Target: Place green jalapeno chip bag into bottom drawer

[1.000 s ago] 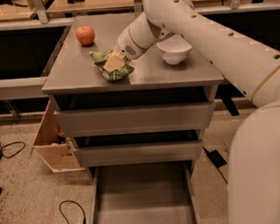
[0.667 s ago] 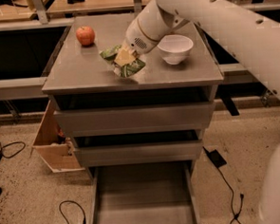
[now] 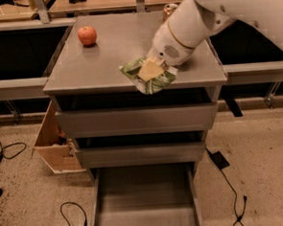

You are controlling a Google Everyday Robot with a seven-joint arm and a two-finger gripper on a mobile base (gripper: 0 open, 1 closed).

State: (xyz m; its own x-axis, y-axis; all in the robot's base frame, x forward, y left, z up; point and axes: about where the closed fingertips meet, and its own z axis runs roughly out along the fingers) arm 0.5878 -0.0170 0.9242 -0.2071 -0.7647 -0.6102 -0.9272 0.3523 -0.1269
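The green jalapeno chip bag (image 3: 150,79) is a crinkled green foil bag with pale print. It is lifted off the cabinet top (image 3: 95,65) and hangs over the front edge, right of centre. My gripper (image 3: 151,70) is shut on the bag from above, a pale finger pad across its middle. The white arm reaches in from the upper right. The bottom drawer (image 3: 144,201) stands pulled open below, its grey floor bare, directly under and forward of the bag.
A red apple (image 3: 87,35) sits at the back left of the cabinet top. The two upper drawers (image 3: 137,120) are partly out. A wooden box (image 3: 54,144) stands left of the cabinet. Cables (image 3: 71,220) lie on the floor on both sides.
My gripper has lifted the chip bag and carried it forward and right, from the middle of the cabinet top to its front edge. The white bowl is now hidden behind the arm.
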